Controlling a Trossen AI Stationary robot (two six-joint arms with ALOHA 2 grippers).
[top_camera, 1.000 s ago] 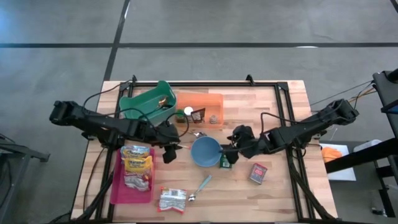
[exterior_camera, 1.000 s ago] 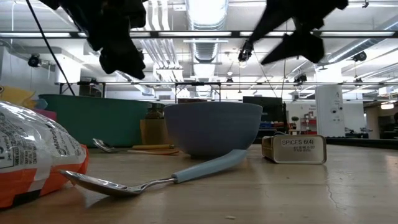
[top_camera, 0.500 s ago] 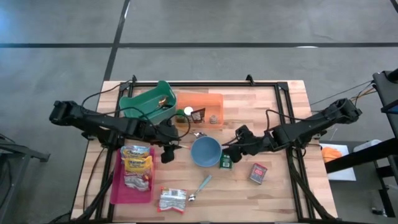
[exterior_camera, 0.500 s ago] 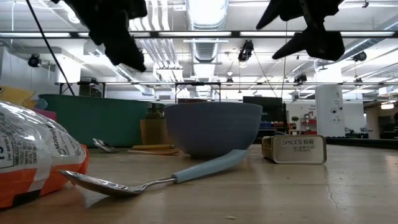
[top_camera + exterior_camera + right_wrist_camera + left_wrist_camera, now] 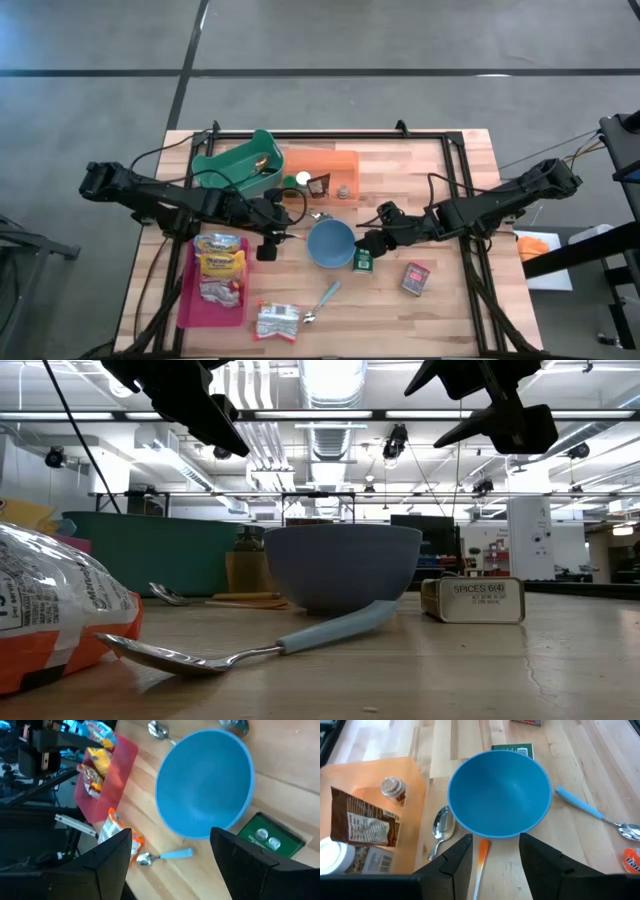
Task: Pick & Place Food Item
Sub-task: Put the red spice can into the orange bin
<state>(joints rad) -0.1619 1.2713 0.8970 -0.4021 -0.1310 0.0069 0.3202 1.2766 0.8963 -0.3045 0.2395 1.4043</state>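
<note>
A blue bowl (image 5: 331,243) stands upright at the table's middle between my two grippers. My left gripper (image 5: 268,246) hangs open above the table just left of the bowl, its fingers (image 5: 461,851) slanting down toward the bowl (image 5: 499,795). My right gripper (image 5: 369,241) hangs open just right of the bowl, above a green tin (image 5: 362,261), with the bowl (image 5: 204,782) ahead of its fingers. Nothing is between either pair of fingers. Snack bags (image 5: 220,265) lie on a pink tray (image 5: 188,305), and one more bag (image 5: 277,322) lies near the table's front edge.
A blue-handled spoon (image 5: 322,301) lies in front of the bowl and a red spice tin (image 5: 416,279) to its right. A green bin (image 5: 238,165) and an orange tray (image 5: 322,175) with jars and packets stand at the back. A metal spoon (image 5: 440,827) lies behind the bowl and an orange-handled utensil (image 5: 481,862) to its left.
Both grippers have tilted up to point more level above the table. My left gripper has also risen a little. Neither has taken hold of anything, and the bowl, tins and bags lie as before.
</note>
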